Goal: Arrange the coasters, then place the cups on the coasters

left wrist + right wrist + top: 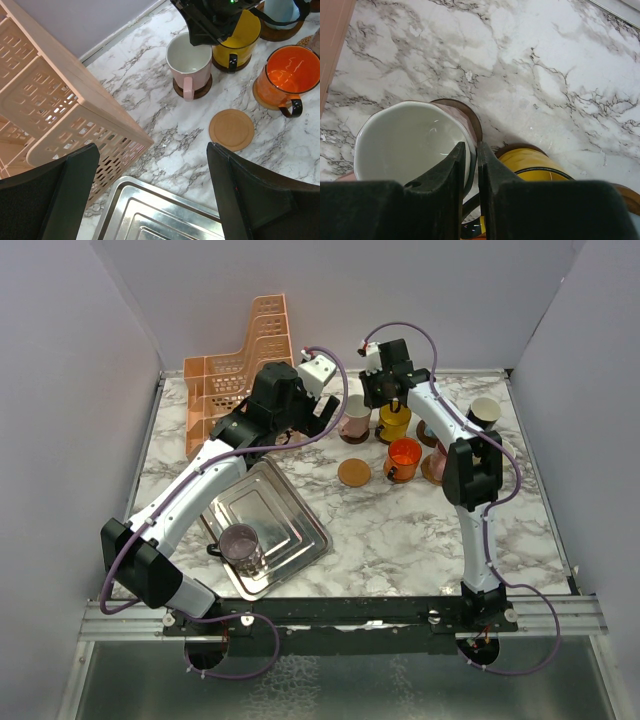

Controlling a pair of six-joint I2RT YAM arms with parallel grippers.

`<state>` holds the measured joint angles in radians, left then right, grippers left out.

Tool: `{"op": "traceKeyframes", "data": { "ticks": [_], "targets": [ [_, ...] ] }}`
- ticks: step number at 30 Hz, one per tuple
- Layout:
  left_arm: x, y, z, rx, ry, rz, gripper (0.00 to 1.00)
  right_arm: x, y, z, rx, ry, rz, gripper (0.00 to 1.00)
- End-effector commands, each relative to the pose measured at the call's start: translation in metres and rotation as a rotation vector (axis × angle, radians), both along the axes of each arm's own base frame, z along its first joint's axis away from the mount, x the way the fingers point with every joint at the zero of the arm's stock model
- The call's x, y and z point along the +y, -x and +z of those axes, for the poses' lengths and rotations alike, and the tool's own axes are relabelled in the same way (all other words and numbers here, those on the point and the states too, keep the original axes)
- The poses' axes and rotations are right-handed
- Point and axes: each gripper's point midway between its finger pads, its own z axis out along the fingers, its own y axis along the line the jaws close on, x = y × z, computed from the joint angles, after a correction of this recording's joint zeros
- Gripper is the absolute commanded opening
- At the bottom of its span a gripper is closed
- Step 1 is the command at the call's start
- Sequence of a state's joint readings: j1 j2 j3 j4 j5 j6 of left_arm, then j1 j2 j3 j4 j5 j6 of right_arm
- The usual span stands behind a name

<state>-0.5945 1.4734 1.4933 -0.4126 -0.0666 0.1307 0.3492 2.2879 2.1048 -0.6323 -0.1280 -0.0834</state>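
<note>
The yellow cup (394, 422) is sitting on a brown coaster (220, 65) toward 1 o'clock on the table (420, 530). My right gripper (471, 148) is hanging over the pink-and-white cup's 3 o'clock rim, its fingers drawn almost together with only a thin slit between them; I cannot tell whether they are pinching anything.

The pink-and-white cup (355, 418) is standing just at the yellow one's 9 o'clock on a dark coaster (201, 93); the orange cup (403, 458) is standing at its 6 o'clock on a tan coaster (258, 98); a bare coaster (353, 473) is lying at the orange cup's 9 o'clock, near it but apart. A light-blue cup (278, 6) is sitting on a wooden coaster (280, 34) just beyond the yellow one as my left wrist sees it; a cream cup (485, 412) is standing out at 3 o'clock, past my right arm.

A grey-purple cup (243, 547) is standing on the tray (295, 525) down at 7 o'clock. My left gripper (151, 150) is hovering above the table between the basket (225, 380), at 11 o'clock, and the bare coaster; its fingers are spread wide and holding nothing.
</note>
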Motion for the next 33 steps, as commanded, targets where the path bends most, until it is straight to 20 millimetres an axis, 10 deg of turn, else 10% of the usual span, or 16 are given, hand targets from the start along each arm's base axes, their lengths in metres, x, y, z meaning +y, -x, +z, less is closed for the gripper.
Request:
{"op": "traceKeyframes", "data": {
  "ticks": [1,33],
  "targets": [
    [0.001,0.003,0.015,-0.032,0.021,-0.019,0.93,0.006,0.008,-0.011,0.052,-0.014,0.040,0.16],
    [0.003,0.002,0.012,-0.027,0.009,-0.022,0.93,-0.002,-0.003,0.010,-0.026,0.016,0.010,0.33]
  ]
}}
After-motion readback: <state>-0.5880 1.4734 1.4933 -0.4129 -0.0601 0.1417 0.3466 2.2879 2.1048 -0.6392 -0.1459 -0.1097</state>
